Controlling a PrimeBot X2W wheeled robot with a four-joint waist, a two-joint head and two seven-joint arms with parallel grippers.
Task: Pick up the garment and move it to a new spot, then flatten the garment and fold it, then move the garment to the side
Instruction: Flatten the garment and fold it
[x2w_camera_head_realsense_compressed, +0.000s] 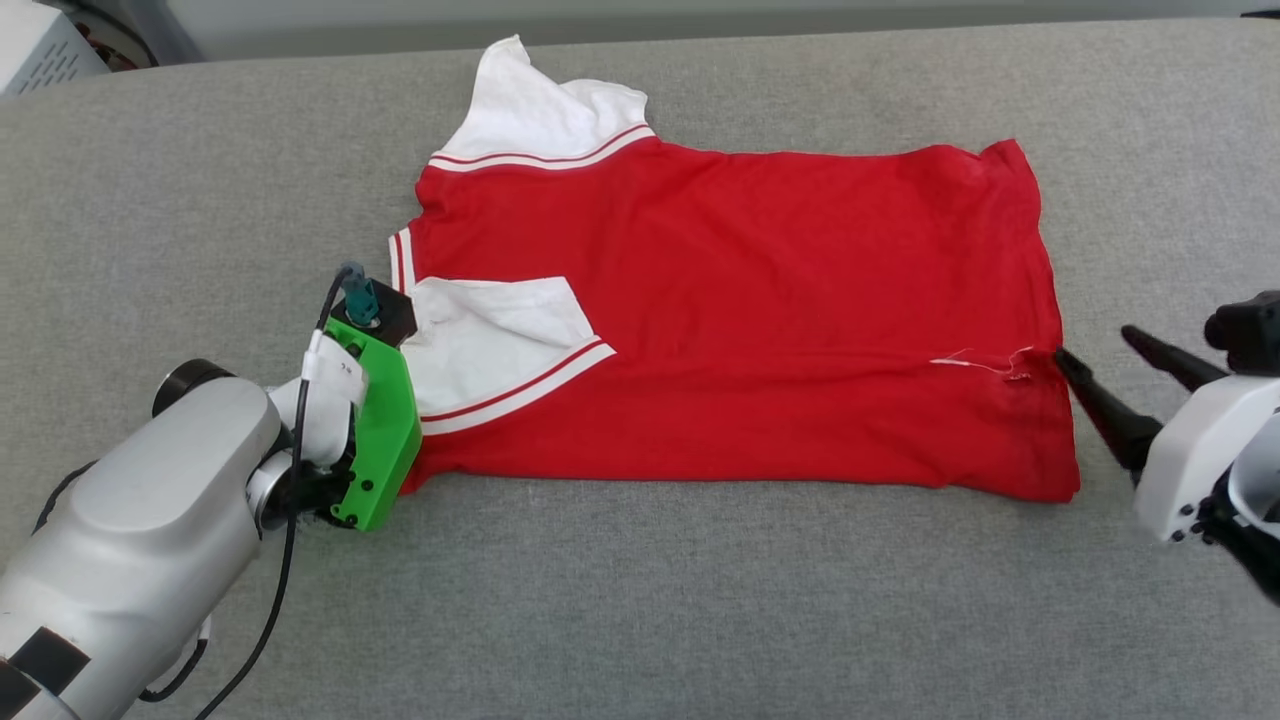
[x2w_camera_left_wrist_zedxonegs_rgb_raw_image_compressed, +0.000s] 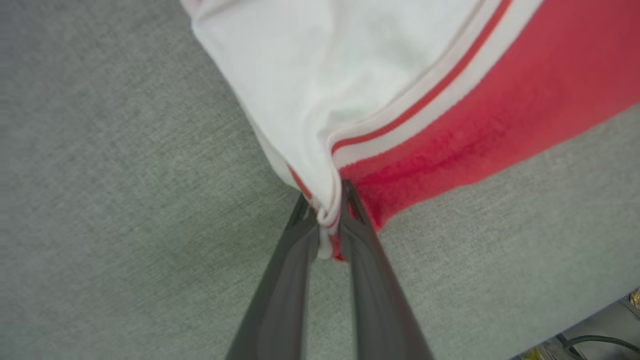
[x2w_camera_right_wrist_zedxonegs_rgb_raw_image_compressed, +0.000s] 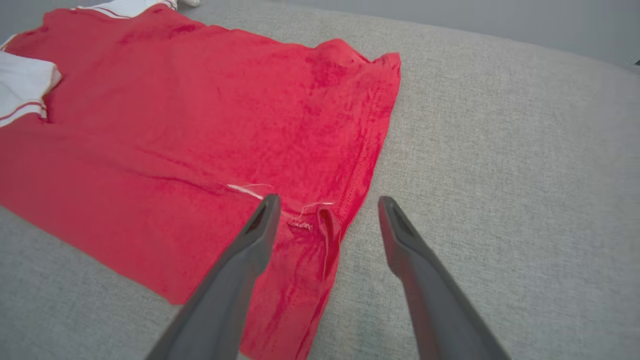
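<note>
One end gripped — holds left pincer shut on a sleeve corner of the garment, right pincer open astride its hem, seemingly for a two-ended lift.

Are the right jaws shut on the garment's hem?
No: on the right gripper the jaws stand wide apart, one over the garment, one over the grey surface.

Left end effector pinches the garment between near-closed fingers; right end effector hovers, fingers spread wide.
</note>
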